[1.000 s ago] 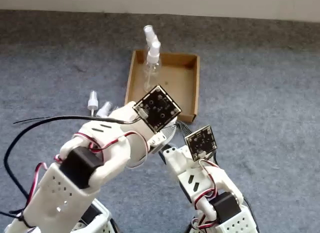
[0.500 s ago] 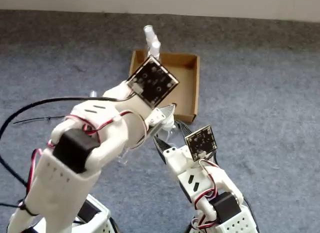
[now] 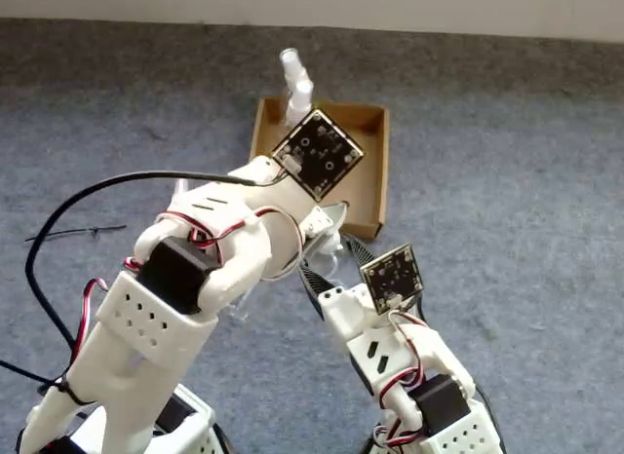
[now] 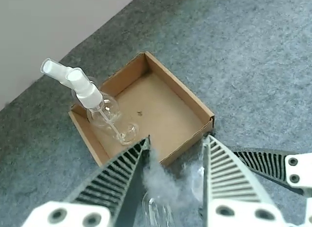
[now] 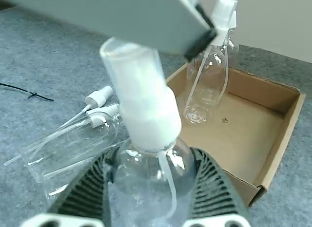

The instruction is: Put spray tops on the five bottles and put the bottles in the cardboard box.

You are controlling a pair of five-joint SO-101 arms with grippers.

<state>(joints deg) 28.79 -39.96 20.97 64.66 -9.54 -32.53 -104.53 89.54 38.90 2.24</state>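
My right gripper (image 5: 151,188) is shut on a clear bottle (image 5: 146,183), held upright just in front of the cardboard box (image 5: 287,124). A white spray top (image 5: 144,105) sits on the bottle's neck. My left gripper (image 4: 175,144) hangs over it, open, with a finger on either side of the spray top (image 4: 163,183). One left finger (image 5: 122,12) crosses above the top's head. Two capped bottles (image 4: 102,107) stand leaning in the far corner of the box (image 4: 180,88). From above, both arms meet at the box's (image 3: 380,162) near edge.
Two more clear bottles (image 5: 73,139) without spray tops lie on the grey carpet beside the held one, and two loose spray tops lie next to them. A black cable tie (image 3: 78,232) lies further out. Most of the box floor is bare.
The left arm has swung up and towards the box, and its wrist now stands over the bottle in the right gripper. The right arm has kept still.
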